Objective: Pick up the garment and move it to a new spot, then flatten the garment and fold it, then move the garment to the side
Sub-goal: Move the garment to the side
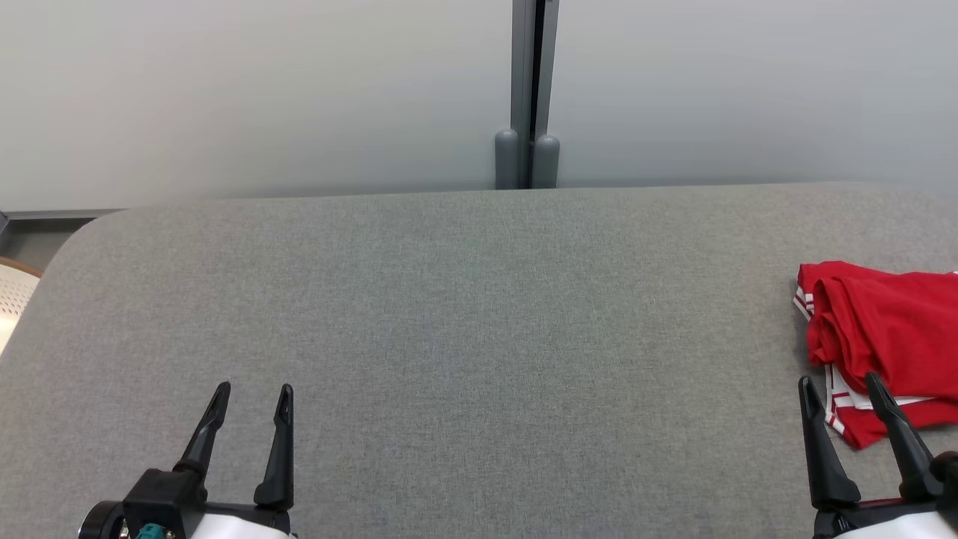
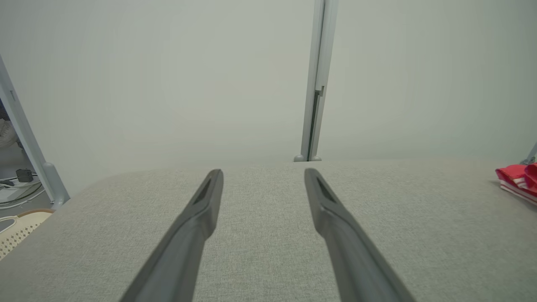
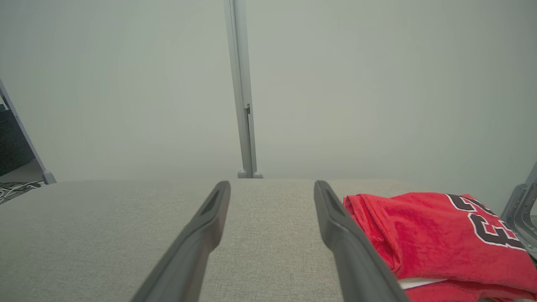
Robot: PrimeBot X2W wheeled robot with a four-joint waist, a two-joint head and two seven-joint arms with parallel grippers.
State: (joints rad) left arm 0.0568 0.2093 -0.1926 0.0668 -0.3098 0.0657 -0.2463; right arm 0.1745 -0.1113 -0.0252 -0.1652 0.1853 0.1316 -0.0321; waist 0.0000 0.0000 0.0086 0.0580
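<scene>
A red knitted sports jersey with white striped trim and black-and-white numerals (image 1: 883, 329) is seen lying in a loosely folded bundle on a grey table covered in woven fabric, with rounded corners (image 1: 479, 299). Reckoned from the upright grey metal post (image 1: 528, 90) behind the middle of the table's far edge, the jersey is placed well to the right and nearer the robot, and it is cut off by the right side of the head view.

The jersey is judged to be light, soft and limp. A fine nap is shown on its cloth in the right wrist view (image 3: 428, 235), so little slipping is expected against the dark fingers. The stacked layers are likely to slide apart and hang down once lifted. No fragility is expected. The rolled edge facing the post is the thickest part and could be pinched through several layers to carry the bundle whole. For flattening, the striped hem would be a firmer hold, and one of its corners sticks out of the folds.

The left gripper (image 1: 254, 389) is held well left of the post on the near side, spread wide, with nothing between its fingers. The right gripper (image 1: 838, 380) is held right of the post at the jersey's near edge, also wide and empty. No contact with the cloth is made.
</scene>
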